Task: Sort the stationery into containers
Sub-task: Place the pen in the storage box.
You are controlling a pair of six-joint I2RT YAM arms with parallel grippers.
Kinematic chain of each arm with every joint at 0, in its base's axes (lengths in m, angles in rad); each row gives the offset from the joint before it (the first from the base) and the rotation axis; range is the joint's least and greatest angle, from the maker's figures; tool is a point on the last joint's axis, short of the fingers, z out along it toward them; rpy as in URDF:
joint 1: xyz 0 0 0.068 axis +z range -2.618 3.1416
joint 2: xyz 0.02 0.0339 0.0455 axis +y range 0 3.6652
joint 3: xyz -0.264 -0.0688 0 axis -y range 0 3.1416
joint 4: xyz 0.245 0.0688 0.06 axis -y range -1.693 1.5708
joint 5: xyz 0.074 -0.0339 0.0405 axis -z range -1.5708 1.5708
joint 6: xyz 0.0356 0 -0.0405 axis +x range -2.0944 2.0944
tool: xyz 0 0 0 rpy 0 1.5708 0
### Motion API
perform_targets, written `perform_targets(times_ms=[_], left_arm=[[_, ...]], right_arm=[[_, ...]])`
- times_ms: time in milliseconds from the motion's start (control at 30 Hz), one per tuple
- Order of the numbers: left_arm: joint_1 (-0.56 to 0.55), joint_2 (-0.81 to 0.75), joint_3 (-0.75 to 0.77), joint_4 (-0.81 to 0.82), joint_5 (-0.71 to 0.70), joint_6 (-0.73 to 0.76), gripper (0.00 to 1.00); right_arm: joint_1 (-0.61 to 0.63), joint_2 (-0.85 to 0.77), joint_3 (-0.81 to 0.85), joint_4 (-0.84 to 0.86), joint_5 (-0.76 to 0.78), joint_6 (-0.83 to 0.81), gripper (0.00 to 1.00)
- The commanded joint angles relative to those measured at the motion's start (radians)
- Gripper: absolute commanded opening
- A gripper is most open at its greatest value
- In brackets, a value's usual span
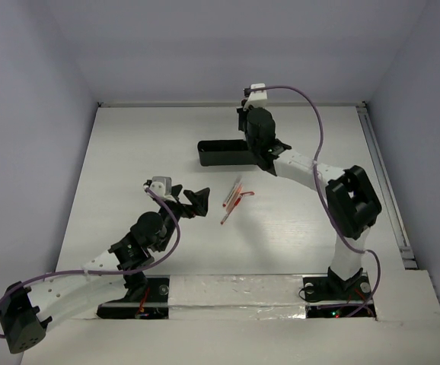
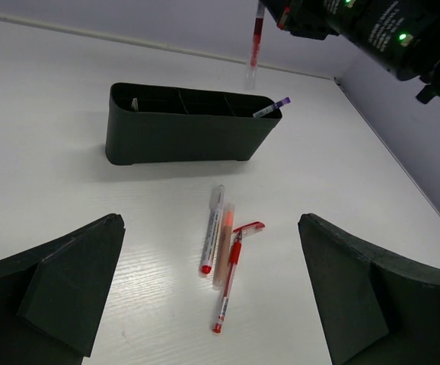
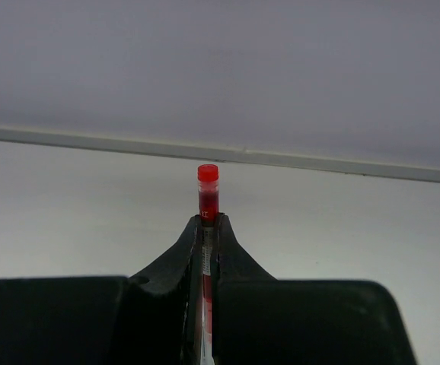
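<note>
Right gripper (image 3: pixel 207 226) is clamped shut on one red pen (image 3: pixel 208 188), which is gripped along its barrel between the two fingers (image 3: pixel 239 262). The long axis of this pen is set across the fingers, and its red-capped end is seen protruding past the fingertips. In the left wrist view the held pen is shown hanging near-upright and pointed downward. Its lower end is placed just above the rim of the black tray (image 2: pixel 182 137), toward the tray's right end. Contact with the tray cannot be determined.

One tray is counted, set on the white table (image 1: pixel 129 152) with its long axis across the table; internal dividers are visible. One purple-tipped pen (image 2: pixel 272 108) is lodged in the right-end compartment, tilted, with its tip raised over the rim.

Three loose pens (image 2: pixel 224 243) are laid on the table on the near side of the tray. They are set side by side, with long axes roughly parallel and directed toward the tray. Five pens are counted in all.

Left gripper (image 2: pixel 210 222) is held with its fingers fully apart, gripping nothing, near the three loose pens.
</note>
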Motion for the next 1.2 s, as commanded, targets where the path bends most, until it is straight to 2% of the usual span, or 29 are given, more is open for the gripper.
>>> perform_targets(times_ms=[0,733,800,900,933,967,1067,1167], left_arm=[[-0.004,-0.007,0.031,0.037,0.003,-0.001,0.99],[-0.004,0.020,0.028,0.057,0.003,0.000,0.99],[-0.004,0.020,0.028,0.057,0.002,0.002,0.99],[-0.004,0.021,0.028,0.057,0.003,0.002,0.99],[-0.004,0.021,0.028,0.057,0.003,0.002,0.99],[-0.004,0.021,0.028,0.057,0.003,0.000,0.99],[-0.004,0.021,0.028,0.055,0.003,0.002,0.99],[-0.004,0.020,0.028,0.054,0.002,0.000,0.99]], right_arm=[[-0.021,0.030,0.054,0.139,0.074,-0.045,0.00],[-0.030,-0.040,-0.218,0.258,0.066,0.071,0.00],[-0.030,-0.053,-0.226,0.253,0.061,0.078,0.06],[-0.030,-0.080,-0.223,0.203,0.034,0.091,0.21],[-0.030,-0.097,-0.221,0.189,0.029,0.104,0.26],[-0.030,-0.106,-0.218,0.175,0.021,0.111,0.37],[-0.030,-0.137,-0.213,0.117,0.012,0.128,0.45],[-0.030,-0.169,-0.229,0.090,0.000,0.139,0.46]])
